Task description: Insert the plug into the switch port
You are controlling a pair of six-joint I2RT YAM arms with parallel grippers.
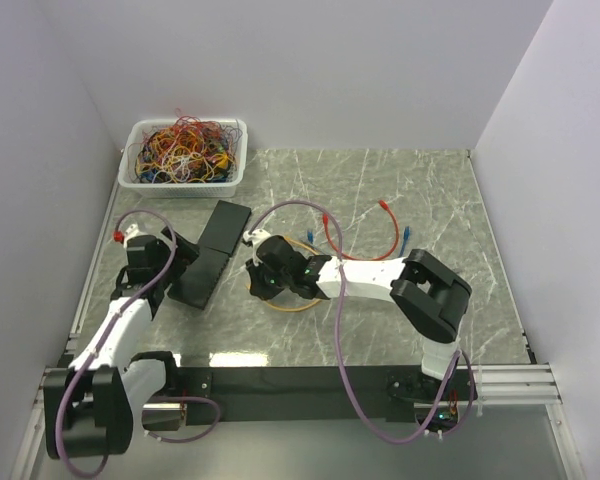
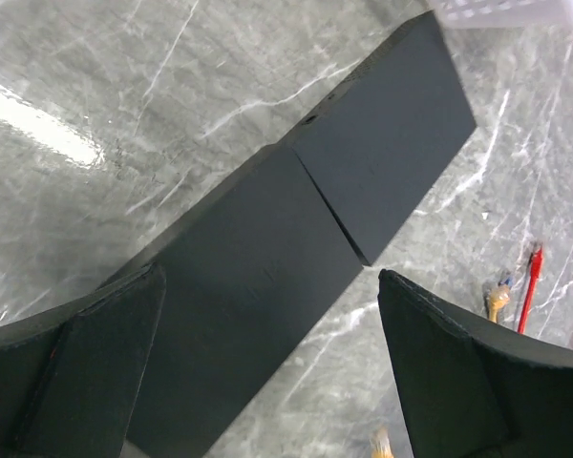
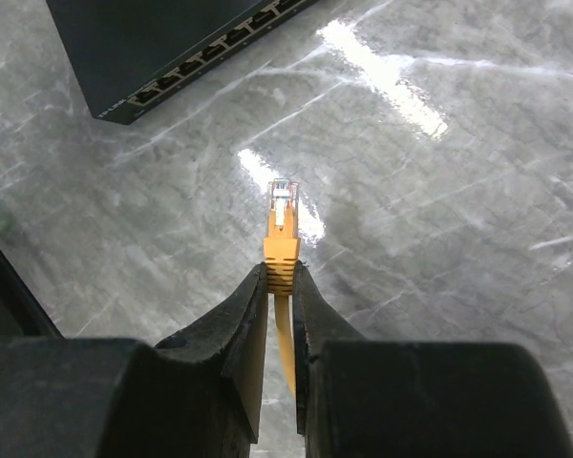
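Two flat black switch boxes lie end to end on the marble table, the nearer one (image 1: 202,275) (image 2: 239,305) and the farther one (image 1: 225,224) (image 2: 387,157). My left gripper (image 1: 183,258) (image 2: 269,277) hangs open over the nearer box, one finger on either side of it, holding nothing. My right gripper (image 1: 258,262) (image 3: 280,272) is shut on an orange plug (image 3: 282,218) whose clear tip sticks out ahead of the fingers. One switch (image 3: 162,48) shows its row of ports (image 3: 220,46) ahead and to the left of the plug, well apart from it. The plug's yellow cable (image 1: 295,300) loops under the right arm.
A white bin (image 1: 140,178) of tangled cables stands at the back left. A red cable (image 1: 365,240) and blue plugs (image 1: 406,238) lie right of centre. The red cable's plugs (image 2: 533,267) lie well to the right of the left gripper. White walls close in three sides.
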